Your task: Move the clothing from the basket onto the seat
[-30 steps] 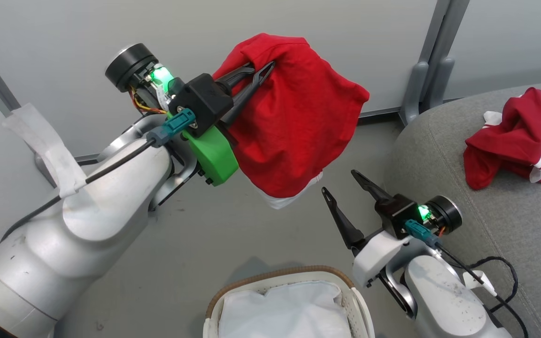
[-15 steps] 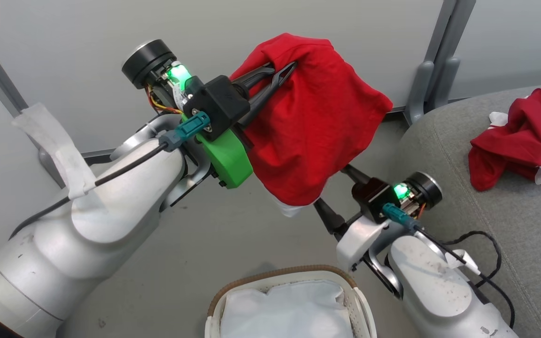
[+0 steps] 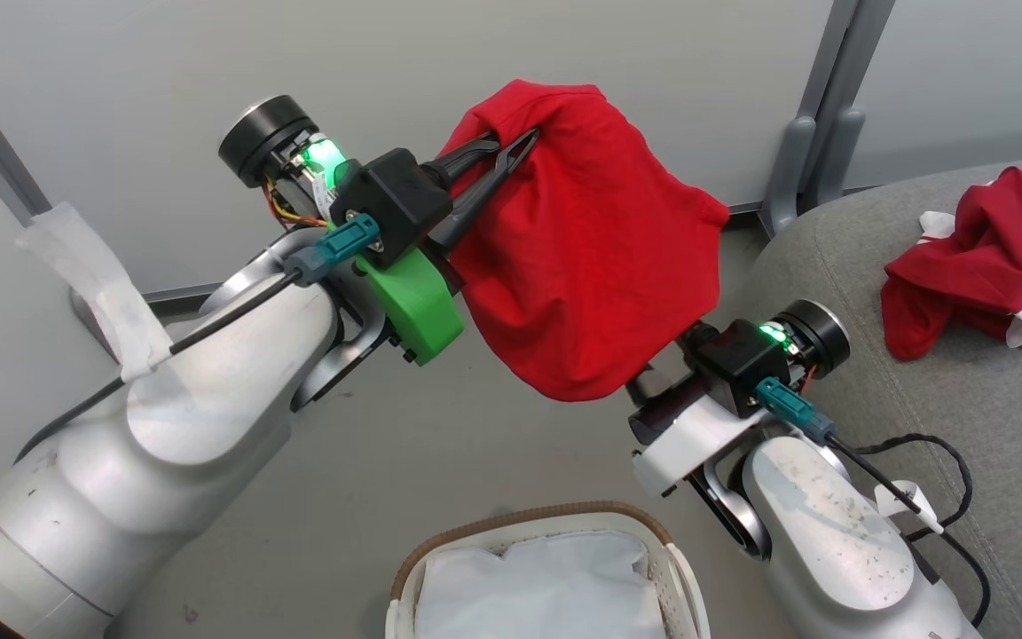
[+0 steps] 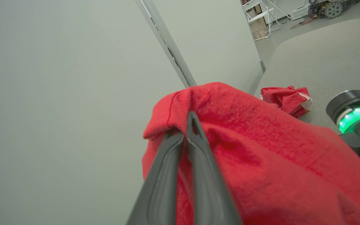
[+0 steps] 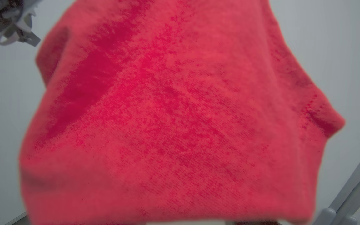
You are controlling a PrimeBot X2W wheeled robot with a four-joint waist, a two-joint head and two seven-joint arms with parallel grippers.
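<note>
The basket (image 3: pixel 529 515) sits nearest, on the floor, with a white garment in it. Just above the basket and to its right, the right gripper (image 3: pixel 653 399) reaches in under the lower edge of the red garment (image 3: pixel 591 257). Its fingers are partly hidden behind the cloth, so I cannot tell just how wide they stand, but they do not hold it yet. Higher above the basket, the left gripper (image 3: pixel 511 146) has its 2 fingers pinched together on a fold at the garment's top, and the cloth hangs from that 1 pinch. Farther off, right of the basket, the seat (image 3: pixel 919 426) carries another garment (image 3: pixel 972 275), crumpled.

The pinch takes only a small fold, so a quick swing toward the seat could probably pull it free and drop the garment on the floor beside the basket. The right fingers, working partly unseen under the cloth, may snag it or miss it. A release made too soon would likely land short of the seat's rounded edge.
</note>
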